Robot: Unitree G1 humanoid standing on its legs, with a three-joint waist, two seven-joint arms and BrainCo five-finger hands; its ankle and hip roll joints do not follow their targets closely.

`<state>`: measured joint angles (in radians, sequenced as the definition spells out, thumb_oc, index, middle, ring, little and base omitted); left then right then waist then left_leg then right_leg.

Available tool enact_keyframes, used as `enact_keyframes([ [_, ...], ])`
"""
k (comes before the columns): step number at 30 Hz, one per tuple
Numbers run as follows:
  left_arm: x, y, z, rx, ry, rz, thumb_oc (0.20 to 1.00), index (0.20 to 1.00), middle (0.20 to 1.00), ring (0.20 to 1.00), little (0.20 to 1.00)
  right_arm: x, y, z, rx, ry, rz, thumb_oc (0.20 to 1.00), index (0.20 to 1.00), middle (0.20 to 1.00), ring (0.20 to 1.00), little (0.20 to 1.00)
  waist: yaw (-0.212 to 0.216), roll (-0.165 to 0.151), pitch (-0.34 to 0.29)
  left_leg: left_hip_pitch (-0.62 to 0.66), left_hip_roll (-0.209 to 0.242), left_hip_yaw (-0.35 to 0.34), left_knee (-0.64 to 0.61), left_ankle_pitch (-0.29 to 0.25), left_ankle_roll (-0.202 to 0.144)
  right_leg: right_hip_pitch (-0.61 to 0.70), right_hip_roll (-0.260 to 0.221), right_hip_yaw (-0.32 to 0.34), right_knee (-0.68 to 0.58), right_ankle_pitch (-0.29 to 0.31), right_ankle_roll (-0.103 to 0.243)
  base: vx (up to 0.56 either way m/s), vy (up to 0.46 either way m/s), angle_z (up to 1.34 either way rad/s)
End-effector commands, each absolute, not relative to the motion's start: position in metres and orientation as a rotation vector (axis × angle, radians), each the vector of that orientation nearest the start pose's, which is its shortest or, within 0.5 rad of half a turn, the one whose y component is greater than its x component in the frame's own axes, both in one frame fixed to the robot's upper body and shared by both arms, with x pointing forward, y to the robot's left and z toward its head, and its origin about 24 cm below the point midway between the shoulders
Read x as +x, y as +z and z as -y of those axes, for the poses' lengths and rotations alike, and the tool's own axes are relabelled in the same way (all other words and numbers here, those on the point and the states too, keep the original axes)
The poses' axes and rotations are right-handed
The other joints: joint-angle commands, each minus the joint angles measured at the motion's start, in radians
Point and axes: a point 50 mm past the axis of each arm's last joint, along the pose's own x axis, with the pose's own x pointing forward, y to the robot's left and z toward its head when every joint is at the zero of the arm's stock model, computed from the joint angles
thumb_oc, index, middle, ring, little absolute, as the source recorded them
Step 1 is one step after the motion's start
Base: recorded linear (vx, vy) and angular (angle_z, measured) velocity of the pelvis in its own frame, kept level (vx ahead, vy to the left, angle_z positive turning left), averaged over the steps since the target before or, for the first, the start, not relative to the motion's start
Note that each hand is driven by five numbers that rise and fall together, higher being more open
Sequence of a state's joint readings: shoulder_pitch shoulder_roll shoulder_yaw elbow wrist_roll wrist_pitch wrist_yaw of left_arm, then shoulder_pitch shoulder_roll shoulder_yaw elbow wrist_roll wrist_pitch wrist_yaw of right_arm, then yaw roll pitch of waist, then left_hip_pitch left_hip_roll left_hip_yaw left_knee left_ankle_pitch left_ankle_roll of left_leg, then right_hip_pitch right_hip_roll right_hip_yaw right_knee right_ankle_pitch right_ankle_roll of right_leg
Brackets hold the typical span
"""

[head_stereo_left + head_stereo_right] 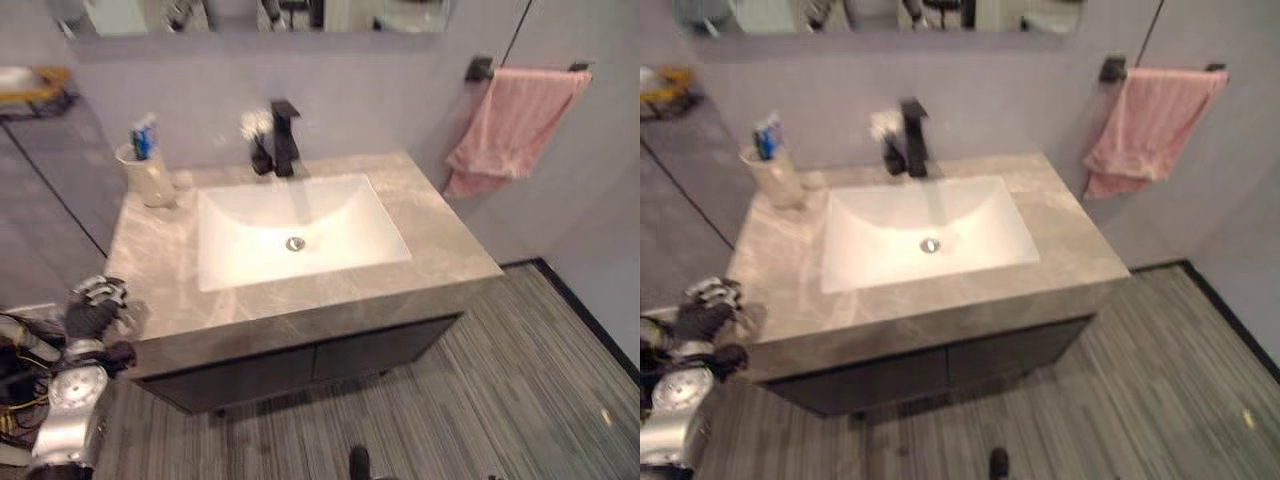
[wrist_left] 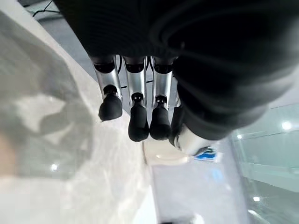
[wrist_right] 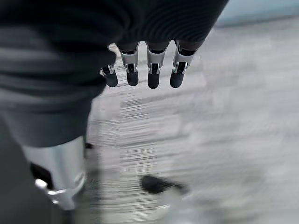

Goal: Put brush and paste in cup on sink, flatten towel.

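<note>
A white cup stands at the back left corner of the grey marble counter, with a blue brush and paste upright in it. A pink towel hangs bunched and crooked from a black wall bar to the right of the sink. My left hand hovers by the counter's front left corner, its fingers curled and holding nothing. My right hand's fingers hang relaxed over the striped floor, with nothing in them.
A white basin is set in the middle of the counter. Behind it stand a black faucet and a small dark vase of white flowers. Dark cabinet doors run below the counter. Grey striped floor stretches to the right.
</note>
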<state>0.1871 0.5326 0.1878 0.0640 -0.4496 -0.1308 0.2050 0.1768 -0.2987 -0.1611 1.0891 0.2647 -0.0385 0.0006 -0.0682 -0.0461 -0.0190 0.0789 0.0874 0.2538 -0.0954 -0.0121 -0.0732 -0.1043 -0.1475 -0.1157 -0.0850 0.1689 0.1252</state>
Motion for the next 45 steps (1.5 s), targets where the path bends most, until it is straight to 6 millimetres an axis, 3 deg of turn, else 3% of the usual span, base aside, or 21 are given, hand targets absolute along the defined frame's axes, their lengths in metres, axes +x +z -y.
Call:
enact_keyframes([
  [1,0.22,0.088,-0.306,0.202,0.326,0.15,0.2,0.2,0.2,0.2,0.2,0.077,-0.145,0.279,0.102,-0.453,-1.04,1.0,1.0,1.0,1.0,1.0,-0.013,-0.023,0.067,-0.03,-0.064,-0.064,0.102,-0.049,0.085,0.086,-0.073,0.031,0.11,-0.073,0.052,-0.06,0.064,-0.03],
  [3,0.217,0.083,-0.297,0.199,0.265,0.136,0.2,0.2,0.2,0.2,0.2,0.093,-0.14,0.277,0.084,-0.399,-0.992,1.0,1.0,1.0,1.0,1.0,-0.005,-0.026,0.095,-0.087,-0.079,-0.073,0.257,-0.106,0.089,0.069,-0.093,0.03,0.18,-0.11,0.046,-0.11,0.064,0.0],
  [9,0.214,0.064,-0.286,0.145,0.229,0.074,0.2,0.2,0.2,0.2,0.2,0.103,-0.136,0.274,-0.031,-0.3,-0.975,1.0,1.0,1.0,1.0,1.0,-0.013,-0.032,0.134,-0.164,-0.059,-0.087,0.418,-0.161,0.073,-0.002,-0.09,0.04,0.331,-0.157,0.026,-0.13,-0.007,0.11],
  [17,0.207,0.049,-0.279,0.124,0.166,0.0,0.2,0.2,0.2,0.2,0.2,0.09,-0.138,0.284,-0.042,-0.35,-1.017,1.0,1.0,1.0,1.0,1.0,-0.021,-0.03,0.139,-0.141,-0.057,-0.078,0.403,-0.171,0.084,0.015,-0.079,0.056,0.286,-0.136,0.03,-0.01,-0.003,-0.02],
  [21,0.205,0.048,-0.279,0.124,0.152,-0.007,0.2,0.2,0.2,0.2,0.2,0.084,-0.136,0.292,-0.066,-0.376,-1.034,1.0,1.0,1.0,1.0,1.0,-0.026,-0.03,0.147,-0.141,-0.086,-0.062,0.372,-0.16,0.102,-0.005,-0.095,0.091,0.263,-0.077,0.042,-0.05,0.092,-0.11],
  [25,0.21,0.051,-0.275,0.146,0.113,-0.006,0.2,0.2,0.2,0.2,0.2,0.074,-0.138,0.296,-0.247,-0.256,-1.118,1.0,1.0,1.0,1.0,1.0,-0.032,-0.033,0.162,-0.148,-0.122,-0.046,0.308,-0.134,0.132,-0.052,-0.121,0.141,0.262,0.005,0.056,-0.06,0.15,-0.25],
  [27,0.21,0.052,-0.276,0.157,0.113,-0.005,0.2,0.2,0.2,0.2,0.2,0.07,-0.14,0.294,-0.274,-0.236,-1.143,1.0,1.0,1.0,1.0,1.0,-0.025,-0.031,0.165,-0.146,-0.119,-0.033,0.288,-0.125,0.137,-0.076,-0.12,0.112,0.264,0.003,0.051,-0.04,0.075,-0.27],
  [29,0.211,0.05,-0.276,0.152,0.115,-0.012,0.2,0.2,0.2,0.2,0.2,0.065,-0.144,0.288,-0.258,-0.223,-1.162,1.0,1.0,1.0,1.0,1.0,-0.035,-0.033,0.157,-0.134,-0.114,-0.035,0.244,-0.106,0.134,-0.082,-0.077,0.104,0.266,-0.025,0.046,0.03,-0.002,-0.39],
  [30,0.212,0.051,-0.278,0.191,0.105,-0.023,0.2,0.2,0.2,0.2,0.2,0.066,-0.147,0.278,-0.327,-0.131,-1.175,1.0,1.0,1.0,1.0,1.0,-0.035,-0.035,0.153,-0.118,-0.097,-0.029,0.184,-0.076,0.125,-0.1,-0.017,0.082,0.265,-0.044,0.039,0.06,-0.111,-0.14],
  [31,0.217,0.054,-0.279,0.213,0.102,-0.016,0.2,0.2,0.2,0.2,0.2,0.07,-0.148,0.271,-0.431,-0.013,-1.178,1.0,1.0,1.0,1.0,1.0,-0.02,-0.039,0.148,-0.096,-0.08,-0.009,0.151,-0.063,0.117,-0.106,0.01,-0.028,0.267,-0.066,0.028,0.16,-0.211,-0.38],
  [33,0.23,0.055,-0.265,0.177,0.069,0.016,0.2,0.2,0.2,0.2,0.2,0.057,-0.15,0.277,-0.539,0.049,-1.239,1.0,1.0,1.0,1.0,1.0,-0.031,-0.036,0.14,-0.087,-0.069,-0.017,0.214,-0.102,0.106,-0.061,0.05,-0.022,0.241,-0.104,0.003,0.32,-0.297,-0.04],
  [34,0.236,0.055,-0.258,0.162,0.047,0.022,0.2,0.2,0.2,0.2,0.2,0.059,-0.147,0.284,-0.59,0.061,-1.23,1.0,1.0,1.0,1.0,1.0,-0.043,-0.034,0.142,-0.113,-0.049,-0.03,0.299,-0.122,0.093,-0.04,0.073,-0.006,0.231,-0.126,-0.024,0.26,-0.273,0.49],
  [36,0.24,0.054,-0.254,0.161,0.042,0.022,0.2,0.2,0.2,0.2,0.2,0.062,-0.143,0.291,-0.594,0.033,-1.213,1.0,1.0,1.0,1.0,1.0,-0.051,-0.037,0.147,-0.146,-0.042,-0.037,0.385,-0.134,0.077,-0.024,0.082,0.002,0.226,-0.14,-0.04,0.13,-0.186,0.09],
  [37,0.242,0.054,-0.252,0.158,0.043,0.028,0.2,0.2,0.2,0.2,0.2,0.062,-0.142,0.294,-0.586,0.009,-1.208,1.0,1.0,1.0,1.0,1.0,-0.053,-0.038,0.152,-0.173,-0.033,-0.044,0.462,-0.117,0.057,-0.013,0.085,0.002,0.228,-0.147,-0.052,0.09,-0.153,-0.16],
  [38,0.248,0.057,-0.247,0.147,0.035,0.046,0.2,0.2,0.2,0.2,0.2,0.061,-0.14,0.299,-0.571,-0.035,-1.211,1.0,1.0,1.0,1.0,1.0,-0.048,-0.034,0.174,-0.214,-0.021,-0.074,0.54,-0.052,0.016,-0.001,0.088,-0.006,0.235,-0.155,-0.069,0.06,-0.114,-0.11],
  [39,0.25,0.058,-0.246,0.141,0.045,0.054,0.2,0.2,0.2,0.2,0.2,0.06,-0.14,0.301,-0.56,-0.057,-1.214,1.0,1.0,1.0,1.0,1.0,-0.053,-0.031,0.175,-0.235,-0.017,-0.084,0.523,-0.019,0.007,0.0,0.087,-0.013,0.233,-0.16,-0.073,0.07,-0.031,0.0],
  [40,0.252,0.058,-0.245,0.138,0.041,0.056,0.2,0.2,0.2,0.2,0.2,0.057,-0.139,0.304,-0.563,-0.077,-1.226,1.0,1.0,1.0,1.0,1.0,-0.058,-0.026,0.173,-0.251,-0.005,-0.069,0.445,-0.023,0.023,0.005,0.08,-0.02,0.227,-0.167,-0.069,0.14,0.119,0.07],
  [41,0.251,0.057,-0.245,0.135,0.048,0.049,0.2,0.2,0.2,0.2,0.2,0.056,-0.138,0.308,-0.583,-0.091,-1.234,1.0,1.0,1.0,1.0,1.0,-0.046,-0.019,0.164,-0.274,-0.006,-0.115,0.332,0.0,0.038,0.008,0.074,-0.003,0.219,-0.168,-0.058,0.19,0.189,0.1],
  [43,0.251,0.055,-0.244,0.125,0.056,0.051,0.2,0.2,0.2,0.2,0.2,0.055,-0.138,0.311,-0.591,-0.113,-1.241,1.0,1.0,1.0,1.0,1.0,-0.035,-0.008,0.163,-0.301,0.01,-0.194,0.269,0.063,0.018,0.018,0.07,0.019,0.221,-0.175,-0.05,0.24,0.241,0.0],
  [44,0.25,0.056,-0.246,0.123,0.075,0.055,0.2,0.2,0.2,0.2,0.2,0.057,-0.137,0.311,-0.603,-0.111,-1.238,1.0,1.0,1.0,1.0,1.0,-0.028,0.009,0.162,-0.308,0.024,-0.268,0.22,0.109,0.001,0.035,0.064,0.05,0.228,-0.188,-0.037,0.31,0.358,-0.35],
  [45,0.251,0.055,-0.247,0.114,0.075,0.049,0.2,0.2,0.2,0.2,0.2,0.058,-0.138,0.309,-0.6,-0.096,-1.239,1.0,1.0,1.0,1.0,1.0,-0.035,0.015,0.152,-0.27,0.011,-0.249,0.222,0.062,0.014,0.029,0.051,0.07,0.249,-0.195,-0.021,0.29,0.409,-0.65],
])
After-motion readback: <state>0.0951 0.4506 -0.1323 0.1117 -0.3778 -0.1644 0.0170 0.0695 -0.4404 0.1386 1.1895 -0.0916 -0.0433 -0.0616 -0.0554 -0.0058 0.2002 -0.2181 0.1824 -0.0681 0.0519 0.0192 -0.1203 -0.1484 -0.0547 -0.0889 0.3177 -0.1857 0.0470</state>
